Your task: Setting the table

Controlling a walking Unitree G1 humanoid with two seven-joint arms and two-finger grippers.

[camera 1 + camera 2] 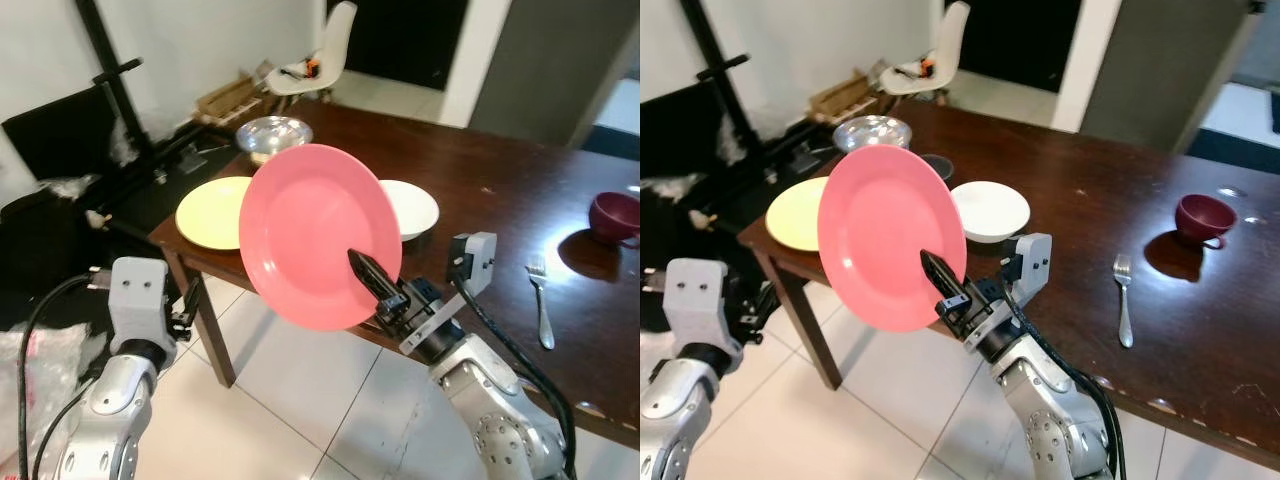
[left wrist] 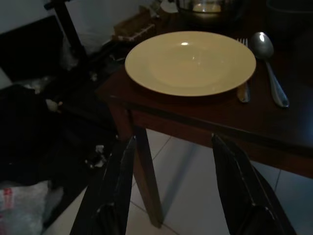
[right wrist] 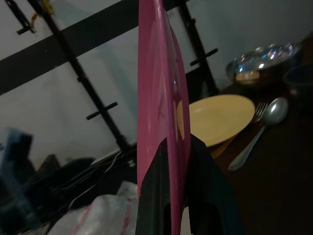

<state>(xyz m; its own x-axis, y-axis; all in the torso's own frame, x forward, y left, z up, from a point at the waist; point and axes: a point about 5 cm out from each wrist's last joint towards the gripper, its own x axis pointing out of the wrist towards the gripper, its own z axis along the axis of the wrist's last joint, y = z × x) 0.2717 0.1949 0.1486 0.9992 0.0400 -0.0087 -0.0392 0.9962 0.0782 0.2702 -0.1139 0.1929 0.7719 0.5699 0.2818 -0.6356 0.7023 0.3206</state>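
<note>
Gripping the pink plate (image 1: 318,232) by its lower rim, my right gripper (image 1: 372,278) held it upright before the table (image 1: 500,190) — left gripper (image 2: 176,186) spread, empty, facing the yellow plate (image 2: 190,61).

pink plate (image 1: 310,230), yellow plate (image 1: 212,212), white bowl (image 1: 412,208), maroon cup (image 1: 615,215)

We look down from head height at the table (image 1: 520,190); both wrist views, dim, apparently share the yellow plate (image 2: 190,62).
</note>
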